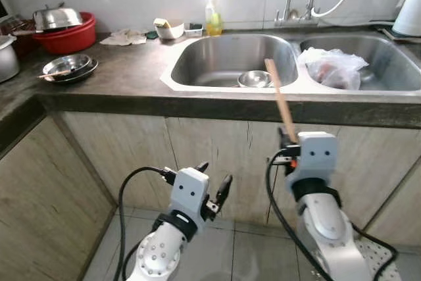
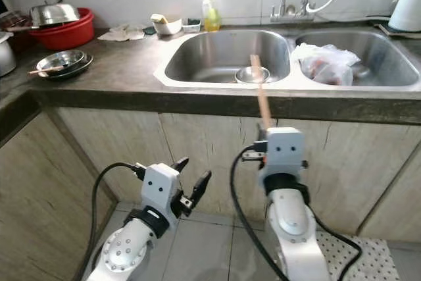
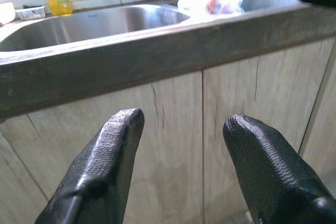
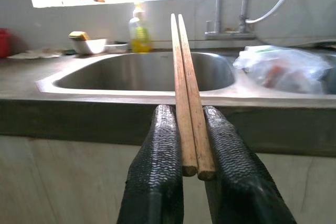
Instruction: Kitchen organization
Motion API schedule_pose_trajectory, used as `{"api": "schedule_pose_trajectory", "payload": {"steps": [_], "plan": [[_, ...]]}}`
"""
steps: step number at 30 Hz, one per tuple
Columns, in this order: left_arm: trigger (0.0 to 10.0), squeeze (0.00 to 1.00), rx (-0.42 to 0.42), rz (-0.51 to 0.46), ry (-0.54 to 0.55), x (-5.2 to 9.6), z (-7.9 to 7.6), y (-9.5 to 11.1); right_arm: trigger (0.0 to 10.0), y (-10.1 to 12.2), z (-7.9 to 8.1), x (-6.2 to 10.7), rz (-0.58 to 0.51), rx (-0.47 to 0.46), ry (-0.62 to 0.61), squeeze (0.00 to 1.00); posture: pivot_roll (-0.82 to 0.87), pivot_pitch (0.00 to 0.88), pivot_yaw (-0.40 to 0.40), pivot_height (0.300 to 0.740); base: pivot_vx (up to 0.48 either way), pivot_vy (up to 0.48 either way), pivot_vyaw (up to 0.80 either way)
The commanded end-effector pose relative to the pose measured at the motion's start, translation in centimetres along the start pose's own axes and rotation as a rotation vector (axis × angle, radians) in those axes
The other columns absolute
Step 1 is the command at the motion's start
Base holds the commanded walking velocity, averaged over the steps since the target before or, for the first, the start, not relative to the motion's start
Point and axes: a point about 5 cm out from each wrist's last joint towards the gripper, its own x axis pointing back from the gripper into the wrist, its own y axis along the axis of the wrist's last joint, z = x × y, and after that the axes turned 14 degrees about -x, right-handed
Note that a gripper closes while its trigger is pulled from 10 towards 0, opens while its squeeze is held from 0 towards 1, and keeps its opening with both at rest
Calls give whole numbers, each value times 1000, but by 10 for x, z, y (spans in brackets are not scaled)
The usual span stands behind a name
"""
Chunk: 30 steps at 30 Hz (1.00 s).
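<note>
Dark counter (image 1: 131,74), double sink (image 1: 230,60); right end effector (image 4: 190,145) pinching chopsticks (image 4: 185,87); left end effector (image 3: 181,129) spread; bagged item (image 1: 332,67), possibly food

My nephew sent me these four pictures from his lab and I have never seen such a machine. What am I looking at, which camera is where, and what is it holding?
This is a humanoid robot standing before a kitchen counter. The two wide pictures come from cameras in its head, looking down at its own silver arms. The other two come from a camera on each wrist, looking along that arm's two black fingers.

The right gripper is shut on a pair of wooden chopsticks, pointing up toward the double sink. The left gripper is open and holds nothing, low before the cabinet doors.

In the sink lie a small metal bowl and, in the other basin, a plastic bag. On the counter stand a yellow soap bottle, a red basin and steel dishes.
</note>
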Motion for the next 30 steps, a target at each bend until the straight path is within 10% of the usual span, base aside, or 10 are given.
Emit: {"api": "schedule_pose_trajectory", "payload": {"steps": [1, 30], "plan": [[10000, 0, -15, 20, 18, 2, 5, -4, 10000, 1, 8, -1, -5, -13, 23, 0, -43, 37, 34, 740, 0, 0, 0], [10000, 0, -25, -3, 40, -1, 8, 1, 10000, 19, 23, -14, -66, -33, 179, 0, -46, 26, 28, 740, 216, 0, 0]]}}
